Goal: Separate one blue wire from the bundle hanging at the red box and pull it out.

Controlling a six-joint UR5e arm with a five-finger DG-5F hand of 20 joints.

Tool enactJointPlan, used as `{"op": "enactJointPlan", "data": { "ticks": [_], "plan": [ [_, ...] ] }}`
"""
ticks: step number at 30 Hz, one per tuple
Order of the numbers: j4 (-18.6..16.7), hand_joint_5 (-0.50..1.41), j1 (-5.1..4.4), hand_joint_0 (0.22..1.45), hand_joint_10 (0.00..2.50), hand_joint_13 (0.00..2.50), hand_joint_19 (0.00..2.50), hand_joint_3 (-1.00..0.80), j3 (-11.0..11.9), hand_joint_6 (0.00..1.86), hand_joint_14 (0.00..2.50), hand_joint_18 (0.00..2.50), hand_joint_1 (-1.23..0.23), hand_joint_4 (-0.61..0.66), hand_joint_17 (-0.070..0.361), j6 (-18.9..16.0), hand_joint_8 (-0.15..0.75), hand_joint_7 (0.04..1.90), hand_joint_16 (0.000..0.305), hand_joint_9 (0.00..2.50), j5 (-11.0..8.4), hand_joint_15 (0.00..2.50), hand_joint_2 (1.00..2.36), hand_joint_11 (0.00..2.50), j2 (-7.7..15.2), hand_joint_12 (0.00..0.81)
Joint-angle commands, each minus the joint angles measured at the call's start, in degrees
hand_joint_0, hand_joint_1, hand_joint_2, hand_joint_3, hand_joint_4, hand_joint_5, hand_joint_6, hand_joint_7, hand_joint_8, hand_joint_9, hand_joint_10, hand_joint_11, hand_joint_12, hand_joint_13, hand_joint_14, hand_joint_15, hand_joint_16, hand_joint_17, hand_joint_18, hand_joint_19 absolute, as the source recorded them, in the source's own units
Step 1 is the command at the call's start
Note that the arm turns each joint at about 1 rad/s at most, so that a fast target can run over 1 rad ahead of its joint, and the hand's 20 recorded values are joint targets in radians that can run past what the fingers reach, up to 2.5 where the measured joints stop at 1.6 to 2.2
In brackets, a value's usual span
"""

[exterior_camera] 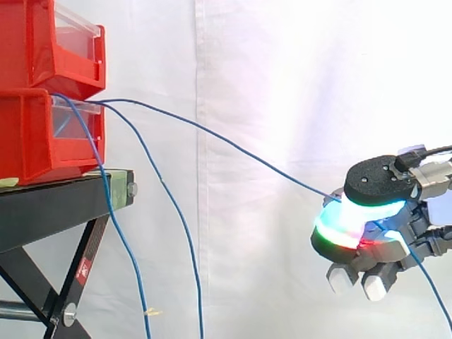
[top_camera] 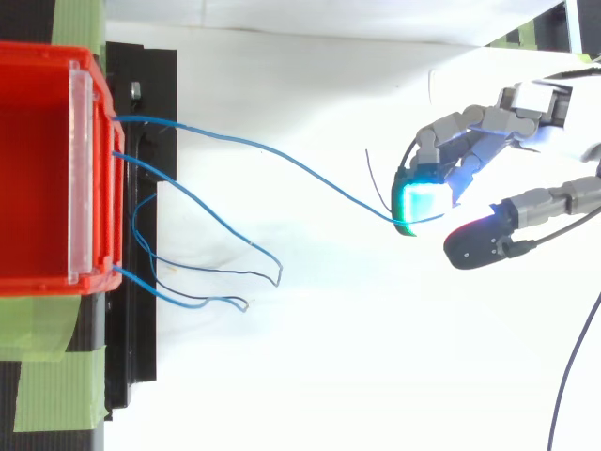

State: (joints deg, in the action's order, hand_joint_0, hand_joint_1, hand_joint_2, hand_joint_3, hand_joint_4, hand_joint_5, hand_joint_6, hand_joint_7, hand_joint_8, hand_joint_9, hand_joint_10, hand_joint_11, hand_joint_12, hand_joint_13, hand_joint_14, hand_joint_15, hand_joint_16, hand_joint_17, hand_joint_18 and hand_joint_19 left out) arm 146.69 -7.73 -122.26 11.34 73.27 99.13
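Note:
One blue wire [exterior_camera: 226, 143] runs taut from the lower red bin [exterior_camera: 35, 141] out to the right and passes through my hand [exterior_camera: 385, 236]. The hand is shut on it, the wire pinched between the thumb's black pad and the cyan and green glowing fingertips [exterior_camera: 346, 229]. A loose tail of it hangs below the hand at the right edge. From above, the same wire [top_camera: 282, 155] crosses from the bin's front [top_camera: 94, 169] to the hand [top_camera: 488, 127]. The other blue wires [exterior_camera: 180, 219] hang slack from the bin's front, well left of the hand.
A second red bin [exterior_camera: 42, 49] is stacked on the lower one, both on a black stand [exterior_camera: 49, 205] at the left. Green tape [top_camera: 47, 376] lies on the stand. The slack wire ends [top_camera: 235, 272] curl beside the stand. A white curtain is behind.

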Motion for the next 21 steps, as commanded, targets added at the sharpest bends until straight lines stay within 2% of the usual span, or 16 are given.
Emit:
{"op": "enactJointPlan", "data": {
  "ticks": [1,21],
  "plan": [
    [0.0,-0.15,-0.01,0.61,0.02,0.49,0.71,0.0,0.0,0.8,0.02,0.46,-0.76,0.15,0.112,0.0,0.324,1.35,0.05,0.9,0.03,0.62,1.03,1.34,0.01,0.379],
    [0.0,-0.15,-0.01,0.61,0.02,0.49,0.71,0.0,0.0,0.8,0.02,0.46,-0.76,0.15,0.113,0.0,0.323,1.34,0.05,0.9,-0.06,0.63,1.03,1.34,0.01,0.381]
  ]
}}
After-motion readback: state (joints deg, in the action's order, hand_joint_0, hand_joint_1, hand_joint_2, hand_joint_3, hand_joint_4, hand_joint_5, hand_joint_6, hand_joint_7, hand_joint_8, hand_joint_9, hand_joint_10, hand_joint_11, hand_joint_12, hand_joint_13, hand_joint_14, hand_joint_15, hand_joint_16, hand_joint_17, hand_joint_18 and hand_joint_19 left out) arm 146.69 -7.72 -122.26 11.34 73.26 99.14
